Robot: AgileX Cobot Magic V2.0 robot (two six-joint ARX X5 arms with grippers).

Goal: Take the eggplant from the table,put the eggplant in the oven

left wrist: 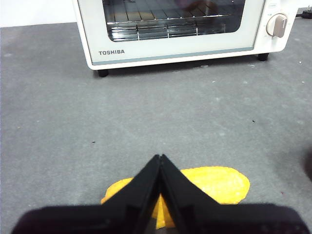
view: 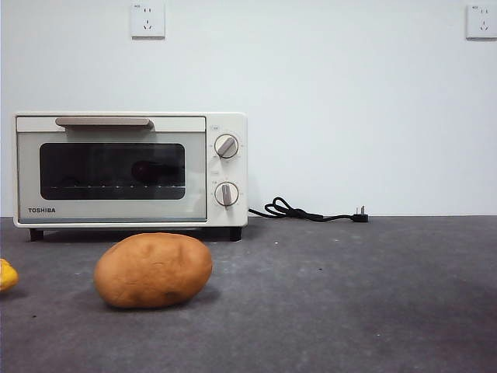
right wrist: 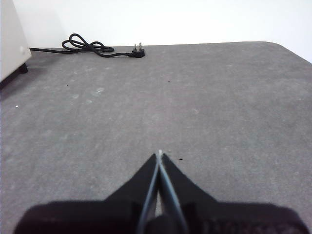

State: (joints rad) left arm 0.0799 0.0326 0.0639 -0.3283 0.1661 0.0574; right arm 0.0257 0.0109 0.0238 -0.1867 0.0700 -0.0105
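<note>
Potato sits nearest; oven door is shut, eggplant seems inside; keep both closed, empty grippers back.

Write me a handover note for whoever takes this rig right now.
Left gripper: shut, empty, above a yellow item.
Right gripper: shut, empty, over bare table.
Oven: door closed; a dark shape behind the glass, probably the eggplant.
Potato sits in front of the oven.
Done: seemingly everything.
Left: confirm the eggplant is inside.
</note>
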